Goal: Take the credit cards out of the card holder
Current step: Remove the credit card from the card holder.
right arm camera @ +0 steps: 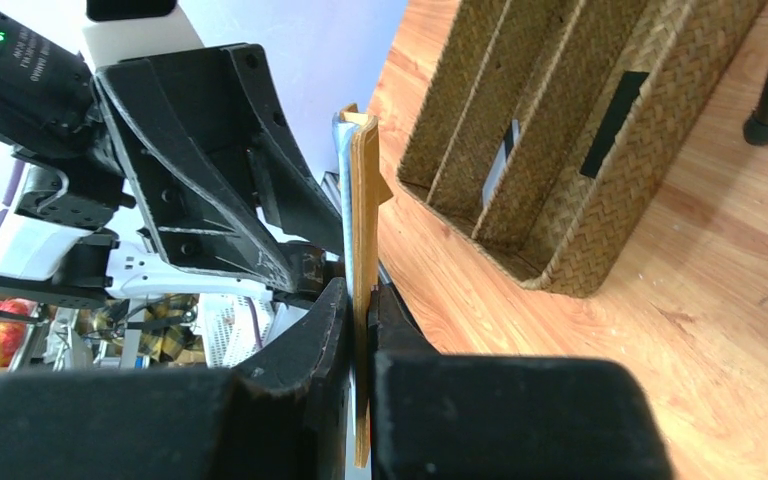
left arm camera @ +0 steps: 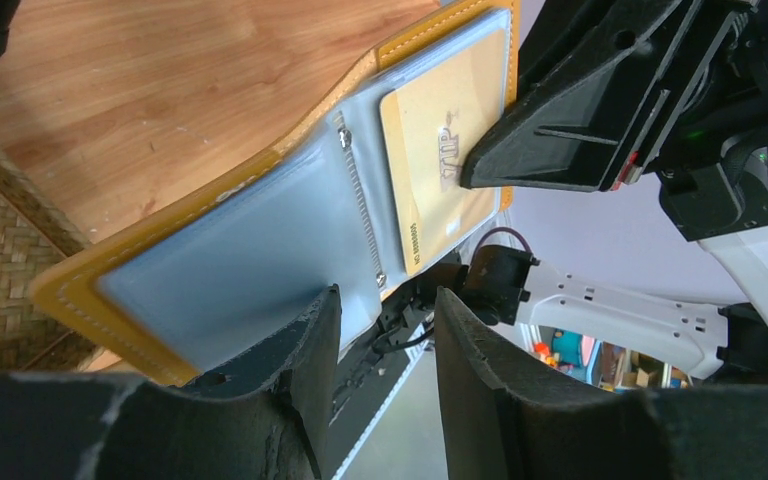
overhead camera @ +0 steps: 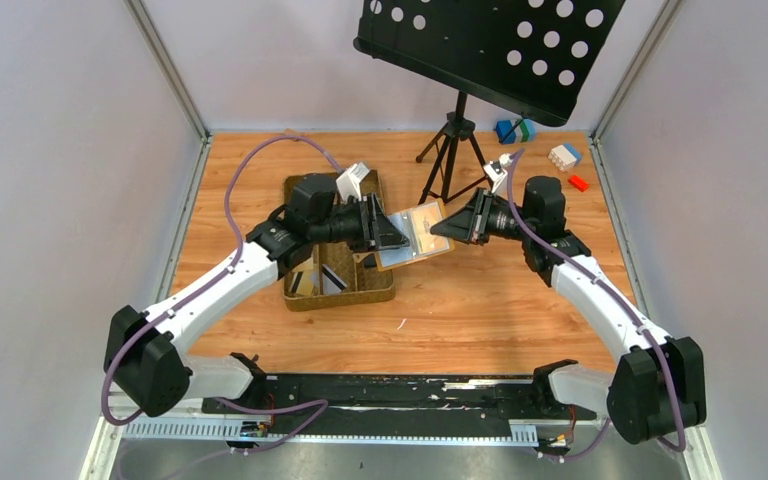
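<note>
Mustard-yellow stitched card holder (left arm camera: 160,270), unfolded flat above the wooden bench (overhead camera: 480,310), its glossy grey-blue pockets showing a tan-gold rectangular card (left arm camera: 440,170). The right end effector (right arm camera: 360,295) clamps its edge; the left end effector (left arm camera: 388,300) stands half-open and empty.

The open card holder (overhead camera: 415,238) hangs tilted over the middle of the bench (overhead camera: 460,310). The left end effector (overhead camera: 388,232) meets it from 9 o'clock, and the right end effector (overhead camera: 442,228) pinches its 3 o'clock edge. Under the left arm sits a woven tray (overhead camera: 345,297), with credit cards (overhead camera: 332,280) in its 6 o'clock compartments. A black music stand (overhead camera: 490,45) rises at 12 o'clock, and toy blocks (overhead camera: 563,156) lie at 2 o'clock.
</note>
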{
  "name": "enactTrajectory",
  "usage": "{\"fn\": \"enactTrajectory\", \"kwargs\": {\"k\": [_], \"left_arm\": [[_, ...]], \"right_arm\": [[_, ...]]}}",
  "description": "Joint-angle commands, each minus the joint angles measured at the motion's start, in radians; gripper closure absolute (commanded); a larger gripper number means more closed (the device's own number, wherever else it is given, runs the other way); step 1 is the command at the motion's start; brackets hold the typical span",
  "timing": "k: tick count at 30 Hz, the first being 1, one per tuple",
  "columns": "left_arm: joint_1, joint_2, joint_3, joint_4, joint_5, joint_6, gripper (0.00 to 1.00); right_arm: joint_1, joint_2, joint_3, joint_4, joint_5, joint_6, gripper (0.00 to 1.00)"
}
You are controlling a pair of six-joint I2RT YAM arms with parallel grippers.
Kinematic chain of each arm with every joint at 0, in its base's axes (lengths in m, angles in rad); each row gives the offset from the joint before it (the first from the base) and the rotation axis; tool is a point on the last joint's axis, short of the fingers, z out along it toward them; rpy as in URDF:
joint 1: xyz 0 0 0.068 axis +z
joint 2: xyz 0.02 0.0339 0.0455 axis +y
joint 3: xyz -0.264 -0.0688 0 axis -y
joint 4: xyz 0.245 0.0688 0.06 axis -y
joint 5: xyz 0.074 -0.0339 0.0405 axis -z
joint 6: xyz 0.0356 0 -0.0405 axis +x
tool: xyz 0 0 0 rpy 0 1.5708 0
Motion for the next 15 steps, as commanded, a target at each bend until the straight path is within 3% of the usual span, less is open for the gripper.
{"fn": "enactTrajectory", "kwargs": {"k": [1,5,11,15], "left_arm": [[0.001,0.020,0.057,0.041,0.038,-0.011,0.53],[0.001,0.028,0.056,0.063,0.052,-0.022,0.55],[0.001,0.045,0.067,0.112,0.088,-0.050,0.68],[0.002,0.063,0.068,0.108,0.097,-0.065,0.69]], "right_arm": [[0.013,0.017,-0.011,0.193,-0.080,0.089,1.00],[0.016,0.031,-0.039,0.320,-0.110,0.166,1.00],[0.028,0.046,-0.037,0.354,-0.126,0.188,1.00],[0.033,0.050,-0.044,0.409,-0.138,0.219,1.00]]}}
